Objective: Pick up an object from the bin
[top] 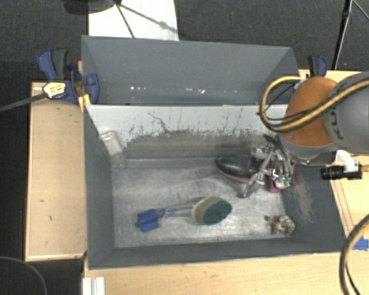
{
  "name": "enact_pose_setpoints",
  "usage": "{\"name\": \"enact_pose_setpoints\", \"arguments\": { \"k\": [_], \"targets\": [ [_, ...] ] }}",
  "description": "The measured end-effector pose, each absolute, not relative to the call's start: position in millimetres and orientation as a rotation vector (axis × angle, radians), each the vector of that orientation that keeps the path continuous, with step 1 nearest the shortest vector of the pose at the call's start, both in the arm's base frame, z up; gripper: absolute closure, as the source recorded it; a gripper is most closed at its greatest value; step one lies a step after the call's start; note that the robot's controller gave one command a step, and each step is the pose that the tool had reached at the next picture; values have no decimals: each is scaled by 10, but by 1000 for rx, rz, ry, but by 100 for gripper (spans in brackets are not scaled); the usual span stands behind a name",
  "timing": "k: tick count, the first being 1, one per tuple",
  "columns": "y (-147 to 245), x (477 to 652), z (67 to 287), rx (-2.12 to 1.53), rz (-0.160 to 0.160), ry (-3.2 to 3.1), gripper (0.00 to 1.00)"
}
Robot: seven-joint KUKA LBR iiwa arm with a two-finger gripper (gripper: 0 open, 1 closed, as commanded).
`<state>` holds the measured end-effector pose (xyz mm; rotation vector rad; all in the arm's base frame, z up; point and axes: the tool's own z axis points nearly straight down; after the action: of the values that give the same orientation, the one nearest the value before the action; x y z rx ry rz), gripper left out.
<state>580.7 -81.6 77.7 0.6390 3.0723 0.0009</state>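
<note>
My pincer is down low in the right half of the bin, hanging from the arm's orange cover with its yellow cables looped over it. From this angle I cannot tell whether it is released or clenched, and I see nothing plainly caught in it. It sits right at the right-hand end of a dark oval dish-like thing lying near the foot of the back wall. The two look to be touching or very nearly so, and I take that thing for the one in hand. A speck of magenta shows just beside the pincer; I cannot say whether it belongs to the rig or to the bin. By my reading the pick is at the approach-and-grip stage: nothing is lifted, every item rests on the floor, and the closing and the raise are left. Further out, a brush with a blue handle and a green round head lies flat toward the front, well apart from the pincer. A small brownish lump sits in the front right corner, and a clear little cup stands by the left wall. The bin's floor is bare grey metal, scuffed and streaked, with plenty of open room between things. Around the bin is a light wooden board, and the ground beyond is dark.
</note>
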Motion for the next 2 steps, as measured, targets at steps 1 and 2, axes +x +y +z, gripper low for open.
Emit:
{"name": "enact_pose_setpoints", "arguments": {
  "k": [1,2],
  "targets": [
    [-825,5815,792,631,-1,3071,100],
    [-680,5692,1998,589,2,3077,100]
  ]
}}
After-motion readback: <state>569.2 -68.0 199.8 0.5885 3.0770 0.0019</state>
